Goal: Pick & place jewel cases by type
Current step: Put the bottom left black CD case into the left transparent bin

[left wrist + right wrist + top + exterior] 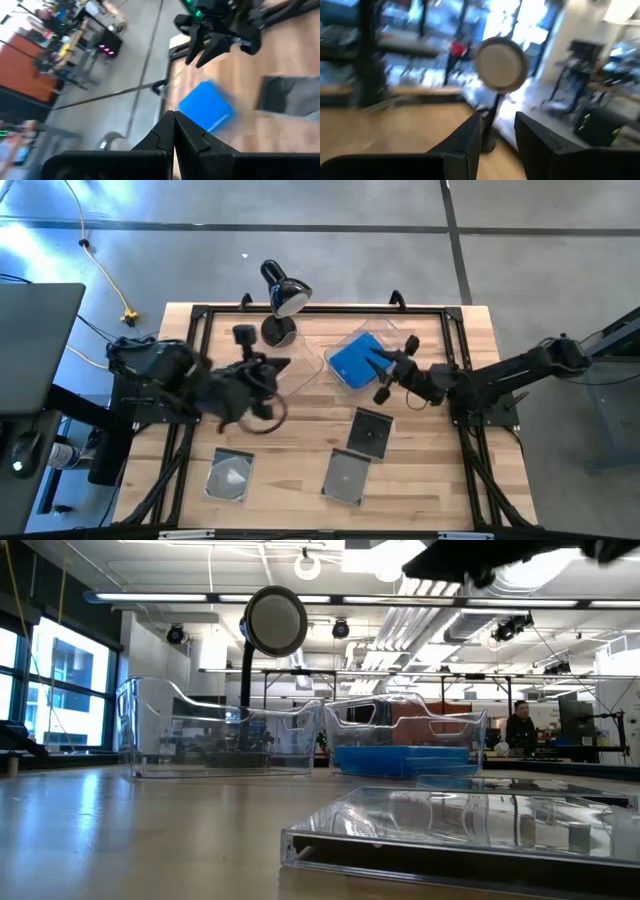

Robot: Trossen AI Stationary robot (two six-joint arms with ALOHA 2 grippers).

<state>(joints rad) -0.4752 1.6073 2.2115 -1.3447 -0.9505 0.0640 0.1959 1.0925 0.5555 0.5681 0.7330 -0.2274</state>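
A stack of bright blue jewel cases (352, 361) (404, 759) (206, 106) lies flat in the right-hand clear bin (470, 730). Three dark grey/clear cases lie flat on the table: one near left (230, 477), one near middle (346, 477) (450, 825), one behind it (371, 432) (290, 95). My right gripper (381, 376) (497, 131) (206, 50) is open and empty, just right of the blue stack. My left gripper (280, 366) (173, 121) is shut and empty, over the left clear bin (220, 735), left of the blue stack.
A black desk lamp (281, 298) (275, 622) (501, 62) stands at the table's far edge behind the two bins. A black frame (190, 350) runs around the wooden table top. Bare wood (300, 435) lies between the bins and the grey cases.
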